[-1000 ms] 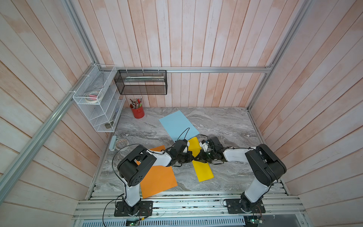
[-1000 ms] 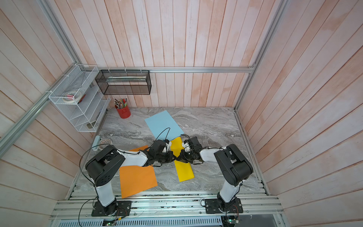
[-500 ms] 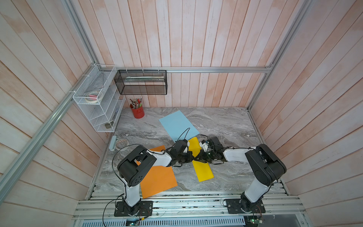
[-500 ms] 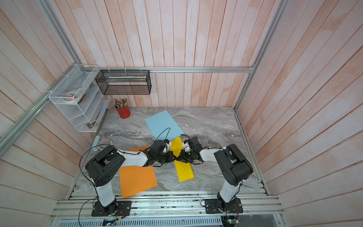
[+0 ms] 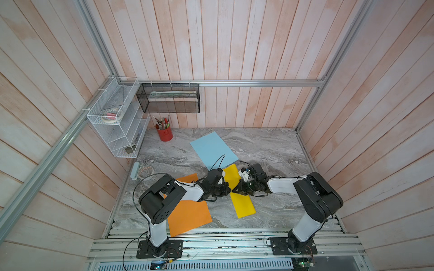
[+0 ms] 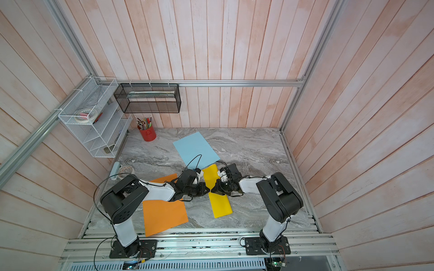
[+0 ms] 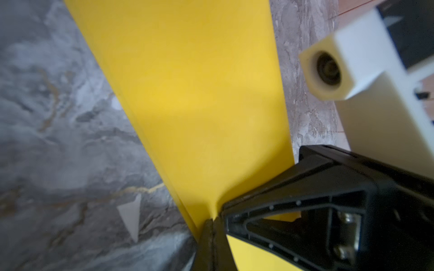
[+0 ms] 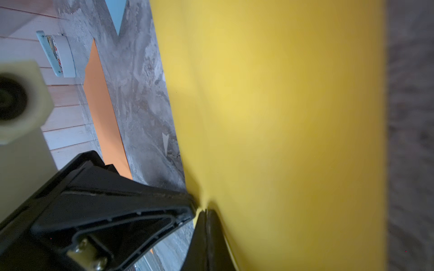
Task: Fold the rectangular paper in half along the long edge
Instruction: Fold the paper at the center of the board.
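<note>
The left arm and the yellow paper have shifted only slightly since a second ago: both arms are still reaching low over the table (image 5: 270,145), and their tips are meeting at one long edge of the yellow paper (image 5: 243,204), about halfway along it. The left gripper (image 5: 229,190) and the right gripper (image 5: 234,190) are both keeping their fingers closed together, touching that edge. The paper is lying flat as a narrow strip, just beside the blue paper (image 5: 212,150) and near the orange paper (image 5: 187,215).

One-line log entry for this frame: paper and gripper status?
yellow paper: folded strip on table | left gripper: shut, at its long edge mid-length | right gripper: shut, tip-to-tip with left | pinch: unclear
</note>
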Controlling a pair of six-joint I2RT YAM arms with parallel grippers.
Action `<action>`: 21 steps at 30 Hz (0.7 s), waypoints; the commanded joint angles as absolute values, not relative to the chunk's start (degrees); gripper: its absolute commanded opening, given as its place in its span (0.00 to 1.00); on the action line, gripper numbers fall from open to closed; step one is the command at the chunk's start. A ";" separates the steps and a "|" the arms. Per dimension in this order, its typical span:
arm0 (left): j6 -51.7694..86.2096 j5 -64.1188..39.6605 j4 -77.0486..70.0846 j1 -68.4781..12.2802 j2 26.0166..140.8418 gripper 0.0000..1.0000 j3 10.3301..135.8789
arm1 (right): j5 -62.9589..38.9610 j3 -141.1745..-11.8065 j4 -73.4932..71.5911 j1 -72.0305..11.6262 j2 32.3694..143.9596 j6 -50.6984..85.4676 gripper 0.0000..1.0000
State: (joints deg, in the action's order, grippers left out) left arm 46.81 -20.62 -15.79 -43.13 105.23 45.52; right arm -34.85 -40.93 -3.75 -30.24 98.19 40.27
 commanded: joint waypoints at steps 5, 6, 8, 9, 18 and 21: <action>46.16 -20.98 -13.94 -42.82 105.02 0.00 46.39 | -33.94 -39.00 -1.14 -30.41 98.50 39.64 0.00; 46.12 -21.16 -13.68 -42.89 105.27 0.00 46.52 | -34.00 -39.07 -1.15 -30.40 98.37 39.64 0.00; 46.14 -21.19 -13.41 -42.98 105.64 0.00 46.41 | -34.19 -39.35 -1.09 -30.41 97.97 39.64 0.00; 46.14 -21.10 -13.27 -42.99 105.74 0.00 46.17 | -34.43 -39.70 -1.10 -30.33 97.75 39.64 0.00; 46.23 -20.70 -12.55 -43.07 106.43 0.00 44.30 | -40.05 -45.67 0.85 -25.14 94.44 37.82 0.00; 46.23 -20.67 -12.60 -43.15 106.76 0.00 44.58 | -41.94 -46.26 0.78 -22.40 94.65 36.66 0.00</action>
State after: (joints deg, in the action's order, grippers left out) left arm 46.76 -20.75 -15.40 -43.13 105.25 45.58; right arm -39.20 -45.06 -0.45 -24.29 95.33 38.81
